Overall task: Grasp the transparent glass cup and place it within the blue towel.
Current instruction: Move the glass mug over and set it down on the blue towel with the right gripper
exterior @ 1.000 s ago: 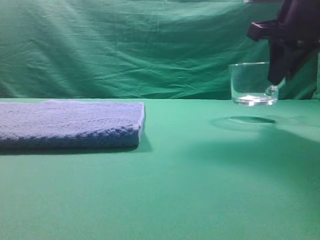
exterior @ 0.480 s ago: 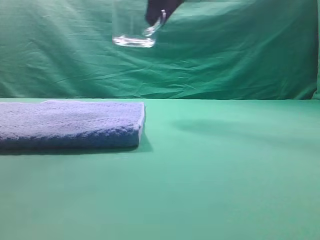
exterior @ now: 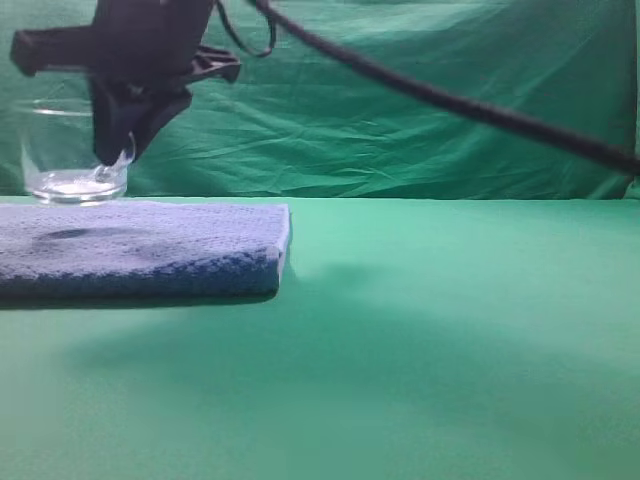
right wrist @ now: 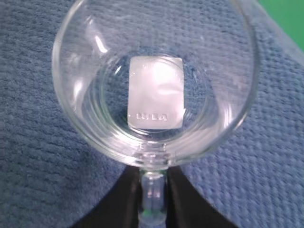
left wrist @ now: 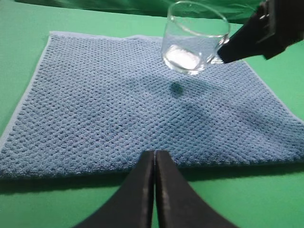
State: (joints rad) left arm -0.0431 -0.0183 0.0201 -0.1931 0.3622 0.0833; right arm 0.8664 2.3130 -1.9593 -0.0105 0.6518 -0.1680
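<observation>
- So, you have the grasp done: your right gripper [right wrist: 152, 183] is clamped on the small looped handle of the transparent glass cup [exterior: 73, 150], one finger on each side of the loop in the right wrist view.
- The carry looks done too. The cup hangs upright over the blue towel [exterior: 140, 245], which lies toward the left edge of the counter [exterior: 450, 340]; the arm has reached across from the right side.
- The cup is not down. In the left wrist view it floats clear of the weave with its shadow apart from its base, over the far part of the towel and well inside its borders.
- What you have left, as I judge it: lower straight down until the thick base sits on the nubby cloth, let go of the handle, and back away without tipping it.
- Your left gripper [left wrist: 155, 164] is idle, fingers pressed together, near the towel's closest edge.
</observation>
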